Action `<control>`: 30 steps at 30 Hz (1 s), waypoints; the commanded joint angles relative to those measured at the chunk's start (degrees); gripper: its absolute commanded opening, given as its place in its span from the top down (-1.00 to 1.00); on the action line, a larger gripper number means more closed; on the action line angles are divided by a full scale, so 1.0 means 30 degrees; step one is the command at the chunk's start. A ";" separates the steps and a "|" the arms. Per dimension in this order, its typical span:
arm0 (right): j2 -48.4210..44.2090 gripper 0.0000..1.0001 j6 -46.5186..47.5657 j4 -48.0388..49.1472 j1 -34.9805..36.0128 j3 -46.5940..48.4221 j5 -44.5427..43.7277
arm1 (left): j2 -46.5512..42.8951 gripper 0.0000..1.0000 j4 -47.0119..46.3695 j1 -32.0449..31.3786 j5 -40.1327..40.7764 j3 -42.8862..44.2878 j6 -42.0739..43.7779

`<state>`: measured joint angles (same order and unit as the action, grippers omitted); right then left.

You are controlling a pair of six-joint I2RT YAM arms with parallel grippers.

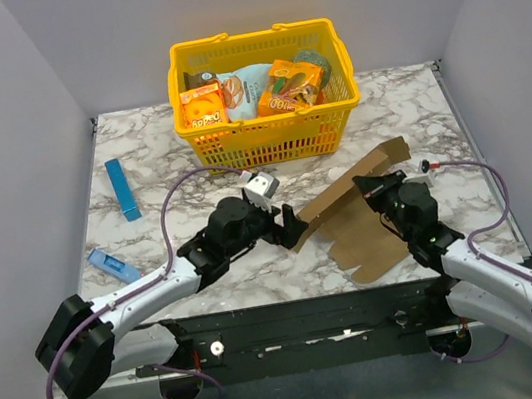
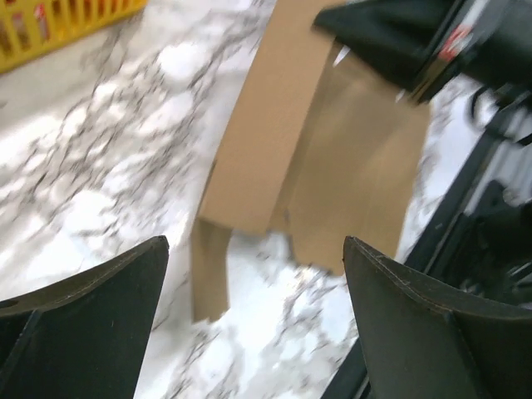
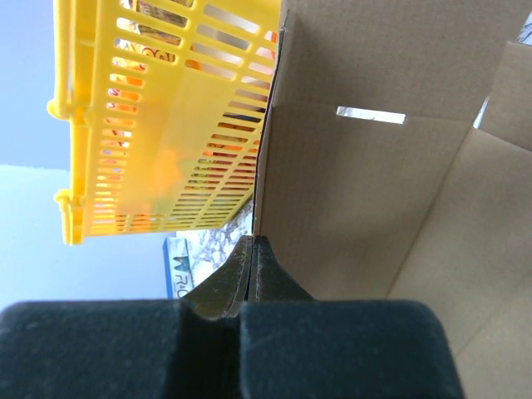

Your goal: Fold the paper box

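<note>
Paper box (image 1: 364,240), a flat brown notched cardboard sheet, tilts up off the marbled surface (image 1: 415,115) at centre-right, pinched by the closed right end effector (image 3: 252,249) alone, left end effector (image 1: 293,228) gaping wide beside it, so it may slip or swing.

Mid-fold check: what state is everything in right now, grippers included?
Brown cardboard paper box: not yet a carton, partly lifted, pinched at one edge.
Left gripper: open, empty.
Right gripper: shut on the paper box.
Yellow plastic basket: upright, holding snack packs.
Slim blue box: lying flat.
</note>
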<state>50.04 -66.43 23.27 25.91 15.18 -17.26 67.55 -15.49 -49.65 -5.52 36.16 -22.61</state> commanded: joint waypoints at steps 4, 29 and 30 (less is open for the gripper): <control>0.0194 0.99 -0.0443 -0.0958 -0.0258 0.0946 0.0946 | 0.0772 -0.91 0.1386 0.0348 -0.1471 -0.1975 0.2995; 0.2595 0.99 -0.0238 0.0125 -0.0317 0.1736 0.2821 | 0.2214 0.88 0.1906 -0.0149 0.4296 -0.0365 0.7415; 0.3061 0.97 -0.0180 0.0154 -0.0317 0.1998 0.2938 | 0.1601 0.89 0.2345 -0.0237 0.4794 -0.0336 0.7913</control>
<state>56.45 -67.57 22.20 25.02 18.44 -11.00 78.74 -14.70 -48.93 0.12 34.06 -7.44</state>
